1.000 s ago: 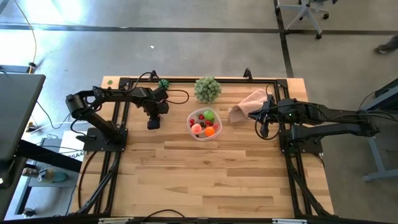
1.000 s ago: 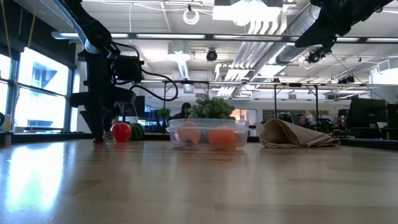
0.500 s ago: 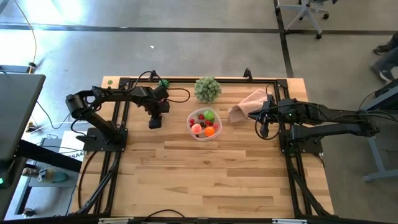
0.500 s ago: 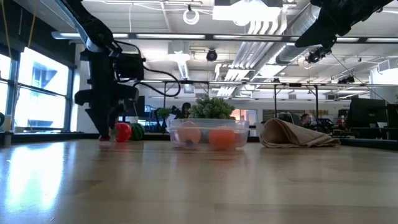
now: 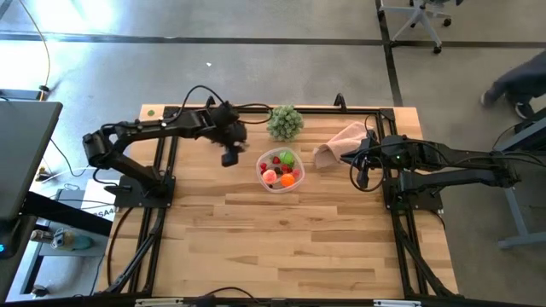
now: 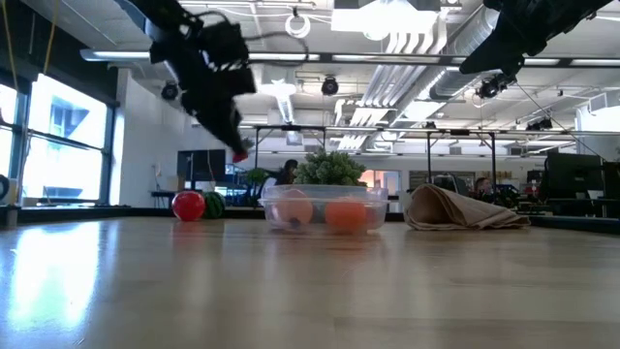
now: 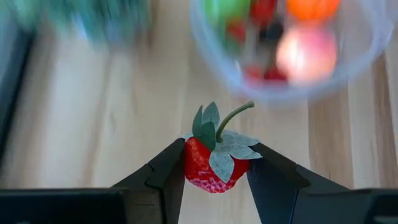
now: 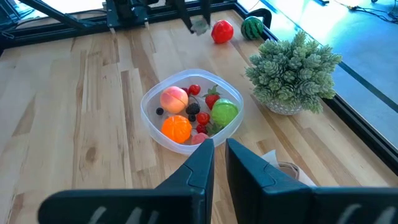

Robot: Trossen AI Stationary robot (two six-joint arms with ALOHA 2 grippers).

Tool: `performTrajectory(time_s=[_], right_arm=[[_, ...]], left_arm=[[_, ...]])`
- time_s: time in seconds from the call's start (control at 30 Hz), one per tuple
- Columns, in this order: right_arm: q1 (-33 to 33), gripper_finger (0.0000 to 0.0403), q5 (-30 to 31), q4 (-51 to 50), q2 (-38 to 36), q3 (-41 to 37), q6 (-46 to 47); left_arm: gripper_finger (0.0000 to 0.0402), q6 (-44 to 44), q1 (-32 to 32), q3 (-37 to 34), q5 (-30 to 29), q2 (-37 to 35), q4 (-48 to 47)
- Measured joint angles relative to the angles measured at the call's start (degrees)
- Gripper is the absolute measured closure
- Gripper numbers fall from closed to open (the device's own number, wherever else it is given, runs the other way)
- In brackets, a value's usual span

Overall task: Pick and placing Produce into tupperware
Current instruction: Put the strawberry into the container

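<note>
Now my left hand (image 7: 214,165) is up off the table (image 5: 281,230), where a second ago it was down low near the red tomato (image 6: 188,206) and the small watermelon (image 6: 214,205) at the back left. It has swung toward the middle and hangs in the air, clamped on a toy strawberry (image 7: 216,163) with green leaves and a curled stem. So the pick looks done to me, and this is the carry toward the drop. The tomato and watermelon sit on the table behind that hand, not yet collected.

Just ahead of the left hand, to its right in the high view, stands the clear tupperware (image 5: 266,159). It is not over the rim yet, so I would judge one more short move before letting go. Inside the container I can see a peach (image 8: 173,98), an orange (image 8: 177,129), a green apple (image 8: 224,113), and several small red and dark berries. Beyond it sits the leafy green ball (image 5: 285,122), and farther right the pink cloth (image 5: 339,142).

My right hand (image 8: 219,158) waits past the cloth, raised, fingers together and empty, looking back at the container.
</note>
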Motion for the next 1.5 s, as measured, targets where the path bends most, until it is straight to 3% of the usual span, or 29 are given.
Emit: performTrajectory(time_s=[0.27,0.5,0.9,1.5], right_arm=[[0.00,0.0373,0.00,0.02,0.02,-0.01,0.00],[-0.02,0.0373,0.00,0.00,0.02,0.01,0.00],[0.00,0.0373,-0.01,0.02,0.02,0.01,0.01],[0.00,0.0373,0.00,0.00,0.00,-0.01,0.01]], left_arm=[[0.0258,-2.39,-10.24,2.69,-5.21,0.00,15.46],[0.0258,-3.46,-17.86,2.74,-9.94,4.81,20.38],[0.0259,-5.68,-17.85,2.69,-9.77,16.68,29.77],[0.0259,-8.53,-15.57,2.65,-8.02,21.64,30.65]])
